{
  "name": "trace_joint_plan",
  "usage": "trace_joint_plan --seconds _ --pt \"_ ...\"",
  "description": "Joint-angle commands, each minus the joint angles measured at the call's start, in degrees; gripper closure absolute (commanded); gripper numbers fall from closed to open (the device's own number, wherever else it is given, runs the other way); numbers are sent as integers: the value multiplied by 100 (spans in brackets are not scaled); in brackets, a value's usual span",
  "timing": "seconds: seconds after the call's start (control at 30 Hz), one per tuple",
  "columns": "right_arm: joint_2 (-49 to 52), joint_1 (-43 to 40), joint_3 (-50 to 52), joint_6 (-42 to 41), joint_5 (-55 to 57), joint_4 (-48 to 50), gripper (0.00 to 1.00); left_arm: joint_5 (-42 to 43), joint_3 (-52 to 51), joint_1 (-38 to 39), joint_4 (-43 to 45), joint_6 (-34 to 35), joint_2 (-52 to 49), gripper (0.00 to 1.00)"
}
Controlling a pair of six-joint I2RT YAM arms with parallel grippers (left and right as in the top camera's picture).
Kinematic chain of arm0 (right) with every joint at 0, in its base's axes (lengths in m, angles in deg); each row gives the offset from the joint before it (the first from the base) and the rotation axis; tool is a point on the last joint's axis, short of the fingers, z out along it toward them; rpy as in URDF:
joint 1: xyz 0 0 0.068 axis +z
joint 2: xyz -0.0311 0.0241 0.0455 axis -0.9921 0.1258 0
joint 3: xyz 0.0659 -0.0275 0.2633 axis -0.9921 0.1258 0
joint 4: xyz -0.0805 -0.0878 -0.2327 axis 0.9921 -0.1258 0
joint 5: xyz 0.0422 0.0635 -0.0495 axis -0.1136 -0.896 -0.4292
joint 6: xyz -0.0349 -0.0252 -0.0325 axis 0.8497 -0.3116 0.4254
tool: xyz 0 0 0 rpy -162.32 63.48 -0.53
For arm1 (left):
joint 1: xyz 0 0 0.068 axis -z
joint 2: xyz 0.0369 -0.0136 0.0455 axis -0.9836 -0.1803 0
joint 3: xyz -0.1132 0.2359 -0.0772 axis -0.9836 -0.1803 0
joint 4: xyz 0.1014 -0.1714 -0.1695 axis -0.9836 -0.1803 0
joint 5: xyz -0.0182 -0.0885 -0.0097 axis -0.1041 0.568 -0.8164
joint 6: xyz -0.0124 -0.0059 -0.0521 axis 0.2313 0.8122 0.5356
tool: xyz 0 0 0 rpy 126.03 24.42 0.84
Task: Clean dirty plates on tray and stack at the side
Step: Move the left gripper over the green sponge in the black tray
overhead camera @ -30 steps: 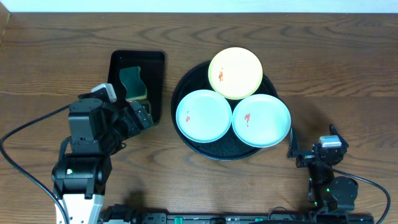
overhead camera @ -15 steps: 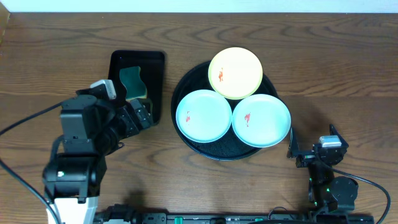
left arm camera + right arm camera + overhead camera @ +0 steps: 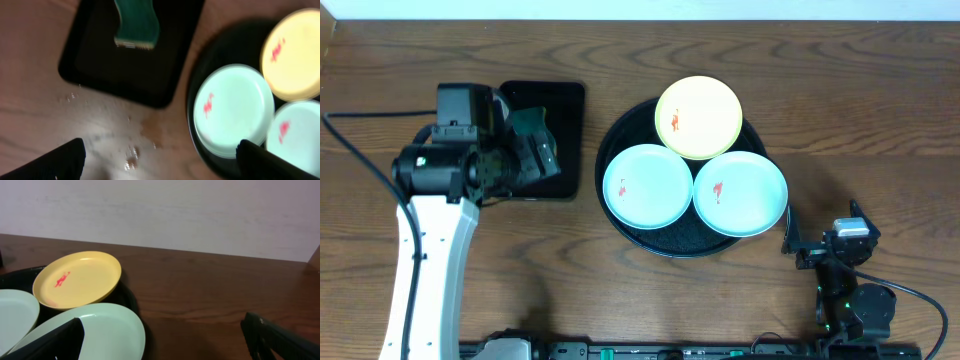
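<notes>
Three plates lie on the round black tray (image 3: 610,140): a yellow plate (image 3: 698,117) at the back, a mint-green plate (image 3: 648,186) at front left and another mint-green plate (image 3: 740,193) at front right. Each has a small red smear. My left gripper (image 3: 535,155) is open and empty over the rectangular tray, left of the plates. In the left wrist view it (image 3: 160,160) hangs above wet table, beside the left mint plate (image 3: 234,107). My right gripper (image 3: 788,235) is open and empty, well above the table beside the right mint plate (image 3: 100,330); the yellow plate (image 3: 77,280) lies beyond.
A small rectangular black tray (image 3: 570,150) left of the round tray holds a green sponge (image 3: 532,128), which also shows in the left wrist view (image 3: 136,22). Water drops (image 3: 131,155) lie on the wooden table in front of it. A wall runs along the far edge.
My left arm has shifted a little and turned its gripper, which stays over the rectangular tray. The right arm and the plates have not moved.
</notes>
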Motion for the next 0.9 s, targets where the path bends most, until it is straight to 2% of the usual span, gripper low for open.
trace_joint_plan --seconds 0.0,0.07,0.3,0.67,0.87 --pt "-2 -33 7 57 11 -24 1 -750 162 -15 400 -111 -240 3" --pt "-2 -33 7 57 11 -24 1 -994 162 -15 706 -15 -389 3" --pt "-2 -33 7 57 9 -24 1 -986 162 -15 1718 37 -1045 3" --pt "-2 -33 7 55 11 -24 1 -986 162 -15 2444 37 -2535 3" --pt "-2 -33 7 57 9 -24 1 -988 162 -42 2817 214 -2745 3"
